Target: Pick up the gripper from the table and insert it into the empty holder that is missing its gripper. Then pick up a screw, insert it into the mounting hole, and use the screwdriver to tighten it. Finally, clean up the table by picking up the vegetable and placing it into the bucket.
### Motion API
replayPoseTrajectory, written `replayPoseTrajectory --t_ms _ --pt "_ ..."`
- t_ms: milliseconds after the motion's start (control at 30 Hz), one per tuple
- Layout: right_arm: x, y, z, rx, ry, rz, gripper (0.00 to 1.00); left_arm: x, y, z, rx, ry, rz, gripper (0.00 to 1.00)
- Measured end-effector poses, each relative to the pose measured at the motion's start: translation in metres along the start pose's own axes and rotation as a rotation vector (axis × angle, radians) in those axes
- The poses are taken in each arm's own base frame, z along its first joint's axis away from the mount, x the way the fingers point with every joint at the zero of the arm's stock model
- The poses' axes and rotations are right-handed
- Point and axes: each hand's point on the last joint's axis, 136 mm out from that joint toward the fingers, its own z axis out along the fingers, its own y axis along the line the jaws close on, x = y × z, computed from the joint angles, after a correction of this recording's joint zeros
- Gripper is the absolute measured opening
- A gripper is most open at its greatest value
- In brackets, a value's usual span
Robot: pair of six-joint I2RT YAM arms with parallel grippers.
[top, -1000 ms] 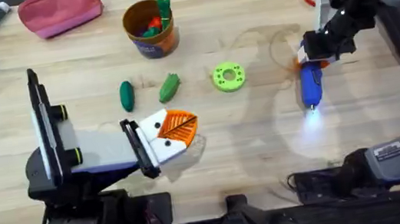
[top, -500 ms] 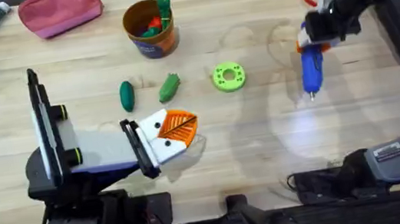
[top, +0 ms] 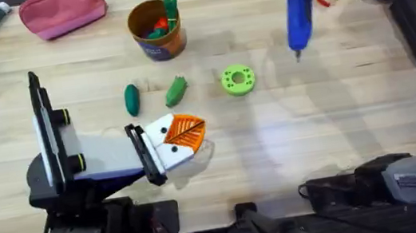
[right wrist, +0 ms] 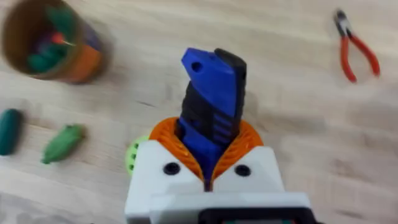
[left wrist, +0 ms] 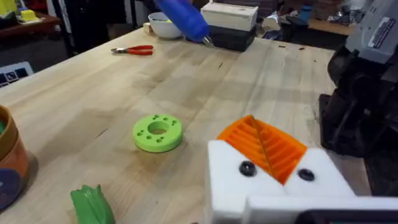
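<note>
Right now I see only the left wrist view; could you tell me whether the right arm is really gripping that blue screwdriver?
Observer: Yes, the right gripper has its orange fingers shut on the screwdriver.
Operator: I see one vegetable on the table. Are there more?
Observer: Two lie there: a dark green vegetable beside the light green vegetable.
Operator: Is the bucket empty?
Observer: No, the bucket holds toy vegetables.

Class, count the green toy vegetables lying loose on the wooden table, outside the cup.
2: a dark green one and a lighter, leafy one beside it, near the green disc. More sit inside the orange cup.
</note>
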Motion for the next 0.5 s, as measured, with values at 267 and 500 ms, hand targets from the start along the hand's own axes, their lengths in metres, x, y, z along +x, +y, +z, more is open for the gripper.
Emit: replayPoseTrajectory --t_ms 267,500 --pt "-0.044 0.068 -0.042 -0.169 -0.235 -0.083 0.026 0.000 0.000 0.000 0.000 0.000 0.000 0.007" --pt "-0.050 0.123 -0.059 -0.380 -0.283 -0.113 0.026 0.000 0.000 0.000 0.000 0.000 0.000 0.007"
